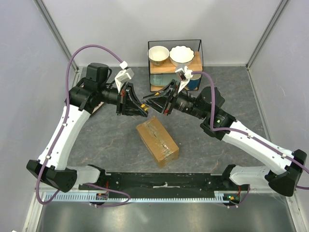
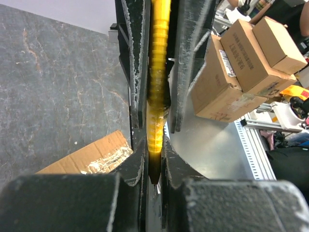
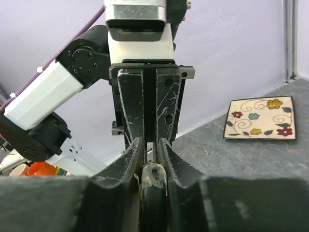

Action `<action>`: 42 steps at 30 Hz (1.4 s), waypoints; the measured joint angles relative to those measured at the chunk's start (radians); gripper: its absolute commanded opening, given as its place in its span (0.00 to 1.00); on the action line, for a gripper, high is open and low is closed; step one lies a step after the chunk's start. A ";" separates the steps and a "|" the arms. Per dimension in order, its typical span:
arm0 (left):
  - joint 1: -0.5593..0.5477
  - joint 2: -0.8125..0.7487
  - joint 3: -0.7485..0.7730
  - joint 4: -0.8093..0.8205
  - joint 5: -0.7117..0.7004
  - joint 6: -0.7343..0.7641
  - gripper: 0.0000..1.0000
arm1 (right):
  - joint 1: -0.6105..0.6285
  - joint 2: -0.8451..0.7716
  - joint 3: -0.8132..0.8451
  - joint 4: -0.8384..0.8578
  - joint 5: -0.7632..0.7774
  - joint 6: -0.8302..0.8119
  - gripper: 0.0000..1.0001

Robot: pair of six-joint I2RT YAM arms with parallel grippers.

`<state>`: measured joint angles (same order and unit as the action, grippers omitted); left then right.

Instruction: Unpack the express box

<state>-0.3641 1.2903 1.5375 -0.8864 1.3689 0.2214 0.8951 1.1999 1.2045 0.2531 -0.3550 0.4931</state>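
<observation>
The express box (image 1: 157, 143), a brown carton with clear tape on its top seam, lies closed on the grey table below both grippers; one corner shows in the left wrist view (image 2: 91, 154). My left gripper (image 1: 143, 108) and right gripper (image 1: 150, 102) meet tip to tip above the box's far end. Both are shut on the yellow utility knife (image 2: 158, 72), one from each end. In the left wrist view my own gripper (image 2: 153, 145) clamps its lower end, and the right gripper's fingers (image 2: 190, 58) clamp it further along. In the right wrist view my gripper (image 3: 150, 145) holds the knife's dark end (image 3: 153, 193).
A black wire rack (image 1: 199, 48) at the back holds two white bowls (image 1: 158, 54) on a wooden shelf. A flowered square plate (image 3: 259, 119) lies on the table by the wall. Stacked cardboard boxes (image 2: 241, 63) stand beyond the table's front edge.
</observation>
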 measured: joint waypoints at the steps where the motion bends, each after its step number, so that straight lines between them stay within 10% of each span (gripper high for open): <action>1: 0.000 -0.004 0.000 0.002 -0.007 0.000 0.02 | -0.004 0.004 0.000 0.003 0.000 0.004 0.16; 5: 0.000 -0.013 -0.004 0.009 -0.024 -0.011 0.05 | -0.005 0.009 0.000 0.009 0.005 0.009 0.04; 16: 0.022 -0.021 -0.005 0.030 -0.146 0.007 0.94 | -0.002 -0.045 -0.020 -0.160 0.172 -0.035 0.00; 28: -0.105 0.006 -0.161 -0.219 -0.430 0.512 0.99 | -0.002 -0.209 -0.077 -0.698 0.408 0.031 0.00; 42: -0.237 0.123 -0.226 -0.078 -0.612 0.611 0.98 | -0.002 -0.307 -0.306 -0.939 0.264 0.238 0.00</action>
<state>-0.6010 1.4136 1.3117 -0.9642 0.7567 0.8322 0.8928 0.8925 0.8982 -0.6857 -0.0914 0.7315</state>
